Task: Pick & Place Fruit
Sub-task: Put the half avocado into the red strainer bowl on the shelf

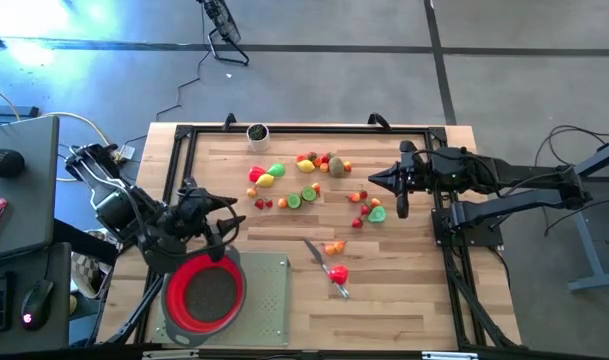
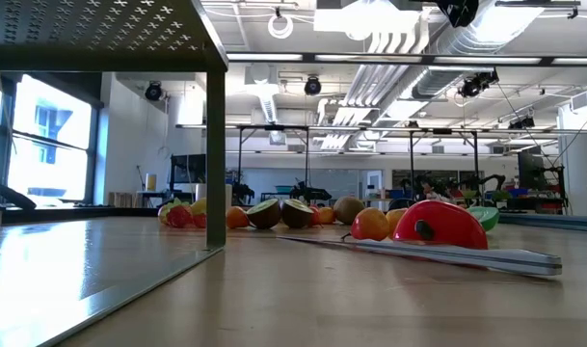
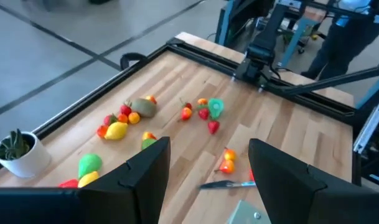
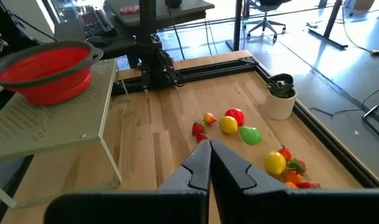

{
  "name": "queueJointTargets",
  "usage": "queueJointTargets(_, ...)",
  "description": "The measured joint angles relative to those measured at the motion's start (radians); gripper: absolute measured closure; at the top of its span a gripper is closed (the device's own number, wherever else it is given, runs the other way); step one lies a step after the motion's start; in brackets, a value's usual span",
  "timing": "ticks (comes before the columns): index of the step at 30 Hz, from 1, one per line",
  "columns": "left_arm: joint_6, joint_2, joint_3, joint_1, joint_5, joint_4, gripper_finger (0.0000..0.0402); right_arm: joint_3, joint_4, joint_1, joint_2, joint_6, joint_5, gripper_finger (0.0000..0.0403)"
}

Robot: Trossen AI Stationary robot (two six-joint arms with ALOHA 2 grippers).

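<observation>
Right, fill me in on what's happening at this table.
Nothing is held yet. The small toy fruits lie scattered across the wooden table, and the red strainer bowl on its grey perforated stand holds none. The left end effector is open beside the bowl. The right end effector is shut, empty, near the fruit.

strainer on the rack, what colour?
Red, with a grey rim: the strainer shows best in the right wrist view.

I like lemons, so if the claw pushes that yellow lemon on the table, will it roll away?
Probably a little: the lemon looks rounded and smooth, so a push may wobble or roll it. It seems small and likely light. The neighbouring fruits touching it would probably stop it quickly.
</observation>
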Motion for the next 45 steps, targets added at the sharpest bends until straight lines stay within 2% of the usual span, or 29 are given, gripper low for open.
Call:
queueJointTargets(6, 0.009, -0.005, 0.000, 0.070, 0.000, -0.007, 0.0190, 0.000, 0.031, 0.000, 0.029, 0.068, 0.097, 0.0401)
queueJointTargets(12, 0.061, -0.007, 0.000, 0.146, 0.035, 0.011, 0.0190, 0.000, 0.056, 0.000, 0.088, 0.060, 0.103, 0.0401)
queueJointTargets(19, 0.214, -0.005, 0.000, 0.240, 0.056, 0.189, 0.0190, -0.001, 0.074, -0.002, 0.127, 0.041, 0.108, 0.0401)
queueJointTargets(28, 0.373, -0.001, 0.000, 0.380, 0.108, 0.330, 0.0190, -0.001, 0.106, -0.074, 0.126, 0.037, 0.108, 0.0401)
queueJointTargets(37, 0.521, 0.023, 0.001, 0.549, 0.302, 0.448, 0.0190, -0.001, 0.105, -0.150, 0.139, -0.097, 0.102, 0.0401)
queueJointTargets(45, 0.557, 0.069, -0.043, 0.637, 0.320, 0.553, 0.0190, 0.000, 0.109, -0.184, 0.177, -0.202, 0.102, 0.0401)
